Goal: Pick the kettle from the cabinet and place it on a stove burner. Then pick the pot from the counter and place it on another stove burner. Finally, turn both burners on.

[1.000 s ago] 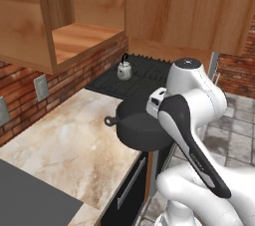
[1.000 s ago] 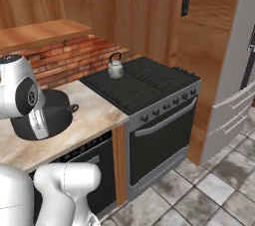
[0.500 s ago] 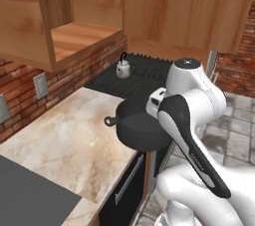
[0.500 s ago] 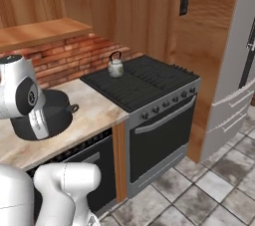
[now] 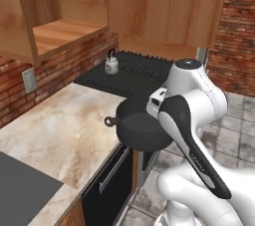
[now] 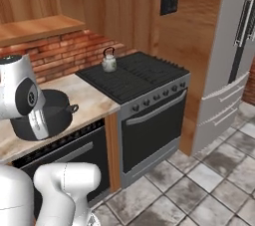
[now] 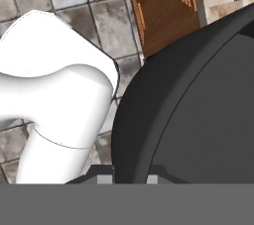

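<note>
Counter [image 5: 60, 135] runs along the left, and the pot [image 5: 142, 128] hangs just past its front edge, lifted off it. Gripper [image 7: 130, 178] is pinched nearly shut on the pot's rim, so the pot can ride over to the stove. It sits almost level with its open mouth up, and one small loop handle pokes left toward the counter. Further right is the black cooktop [image 6: 134, 78]. Near its back left corner stands the kettle [image 6: 109, 61], upright, so I think that job is done. Pot needs another burner.
</note>
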